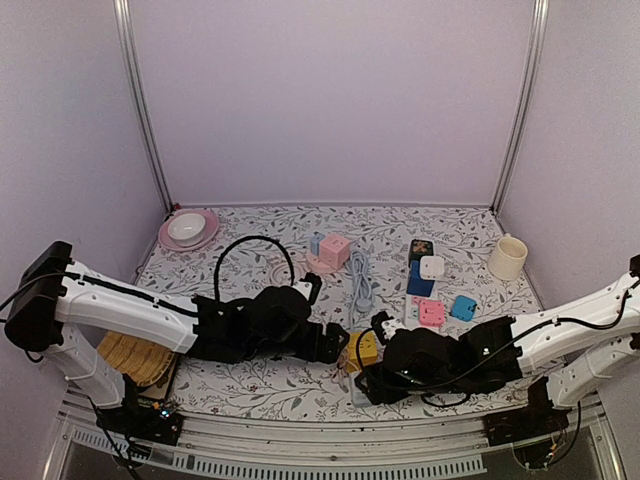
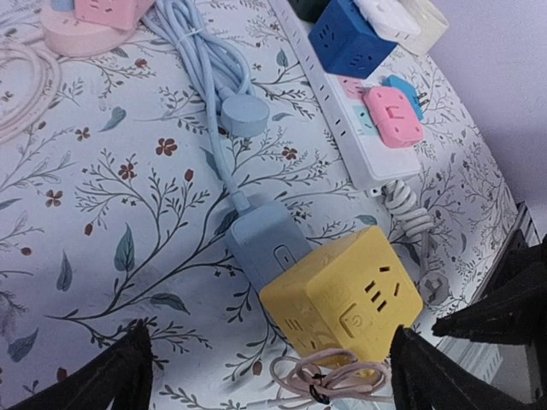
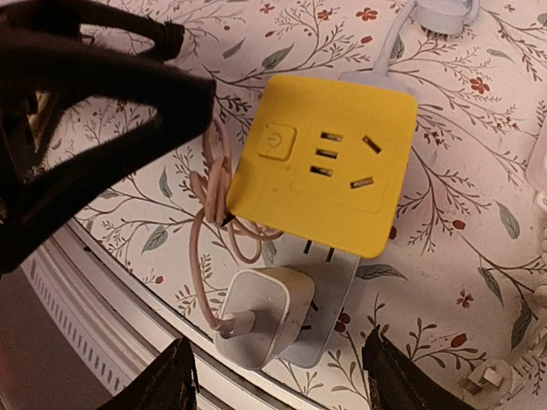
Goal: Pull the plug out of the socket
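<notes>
The right gripper point(image 3: 278, 342) is partly open and holds nothing. The white plug point(image 3: 261, 318) sits between its fingers, seated in a grey-blue strip point(image 3: 338, 299). Just beyond the plug, a yellow cube point(image 3: 325, 162) sits on the strip, its button marked with a power symbol. The left gripper point(image 2: 272, 342) is spread wide and empty, flanking the cube.

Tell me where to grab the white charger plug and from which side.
Pinch the white charger plug across its flat side faces, coming from above: it stands proud of the grey strip, with the yellow cube crowding its far side.
</notes>
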Controlling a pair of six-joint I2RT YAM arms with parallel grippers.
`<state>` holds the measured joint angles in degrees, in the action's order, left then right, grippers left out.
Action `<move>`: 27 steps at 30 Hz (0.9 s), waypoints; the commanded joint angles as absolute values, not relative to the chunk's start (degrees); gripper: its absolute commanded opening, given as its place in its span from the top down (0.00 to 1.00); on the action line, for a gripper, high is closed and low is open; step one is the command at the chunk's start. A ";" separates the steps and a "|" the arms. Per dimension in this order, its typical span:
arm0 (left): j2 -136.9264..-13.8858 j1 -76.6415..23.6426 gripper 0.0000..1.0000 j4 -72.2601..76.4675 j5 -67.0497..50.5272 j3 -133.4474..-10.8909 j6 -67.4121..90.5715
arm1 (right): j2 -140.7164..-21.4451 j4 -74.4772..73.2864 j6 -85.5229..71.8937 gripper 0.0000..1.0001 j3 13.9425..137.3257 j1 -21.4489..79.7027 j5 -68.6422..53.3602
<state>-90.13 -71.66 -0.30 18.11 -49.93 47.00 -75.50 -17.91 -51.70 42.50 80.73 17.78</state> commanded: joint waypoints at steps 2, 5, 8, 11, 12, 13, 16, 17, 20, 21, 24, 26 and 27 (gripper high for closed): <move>-89.27 -72.51 0.03 -1.23 19.42 -51.37 47.15 | -84.05 -27.01 -56.09 0.32 49.36 86.00 24.97; -89.12 -72.51 0.03 -1.23 19.67 -51.24 47.36 | -87.73 -28.47 -57.48 0.31 51.26 86.40 26.07; -89.11 -72.48 0.03 -1.23 19.69 -51.24 47.50 | -90.29 -28.82 -58.20 0.31 52.86 86.40 27.80; -89.04 -72.51 0.03 -1.36 19.86 -51.09 47.55 | -92.17 -29.40 -58.61 0.32 54.58 86.45 29.95; -88.99 -72.51 0.03 -1.40 19.93 -51.02 47.59 | -92.73 -29.70 -58.66 0.32 55.05 86.41 30.67; -88.91 -72.51 0.03 -1.48 19.95 -50.94 47.65 | -93.51 -29.93 -58.77 0.32 55.54 86.37 31.13; -88.86 -72.42 0.03 -1.42 19.99 -50.72 47.64 | -94.89 -30.02 -58.20 0.37 56.79 86.16 32.04; -88.86 -72.36 0.03 -1.41 19.96 -50.71 47.60 | -95.30 -30.02 -57.86 0.41 57.14 86.02 32.20; -89.03 -72.17 0.03 -1.13 19.68 -50.65 47.59 | -95.59 -30.30 -56.77 0.60 57.60 85.51 32.72; -89.10 -72.04 0.03 -0.81 19.38 -50.52 47.63 | -95.36 -30.36 -56.58 0.66 57.44 85.46 32.92; -89.56 -71.19 0.03 0.95 17.54 -50.12 47.64 | -93.89 -30.32 -54.17 0.78 56.54 85.36 34.11; -90.16 -70.54 0.03 2.39 15.87 -49.92 47.62 | -92.65 -30.13 -51.33 0.83 55.67 85.34 34.96; -90.56 -70.31 0.03 2.98 15.16 -50.03 47.60 | -92.07 -29.69 -49.65 0.86 55.12 85.36 35.32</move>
<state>-90.02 -71.20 -0.32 17.82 -50.19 47.22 -94.83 -29.58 -55.42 56.34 85.69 31.46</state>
